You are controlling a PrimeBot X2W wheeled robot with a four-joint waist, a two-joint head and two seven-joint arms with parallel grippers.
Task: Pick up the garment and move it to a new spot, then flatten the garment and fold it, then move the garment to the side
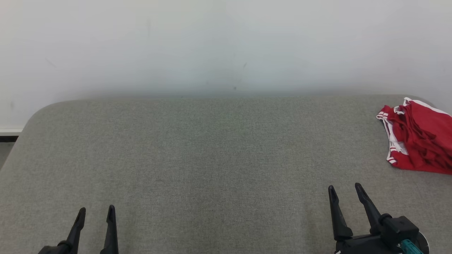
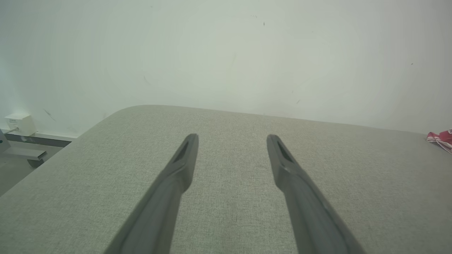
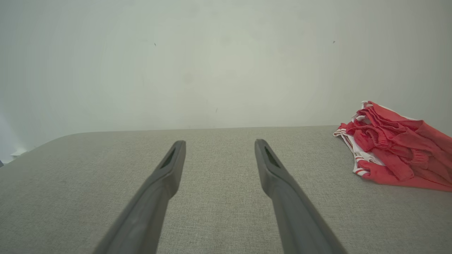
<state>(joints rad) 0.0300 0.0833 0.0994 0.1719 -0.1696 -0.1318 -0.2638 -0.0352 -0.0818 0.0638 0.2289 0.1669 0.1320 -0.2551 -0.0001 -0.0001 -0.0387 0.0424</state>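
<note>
A crumpled red fabric garment with white striped trim (image 1: 418, 141) lies bunched at the far right of a grey, woven-fabric padded table with rounded corners (image 1: 197, 155), partly cut off by the head view's right edge, close to the plain white wall (image 1: 212, 46). The left gripper (image 1: 96, 211) hovers low at the near left, its two long dark fingers spread apart and empty. The right gripper (image 1: 345, 188) hovers at the near right, jaws likewise parted and holding nothing, well short of the garment.
</note>
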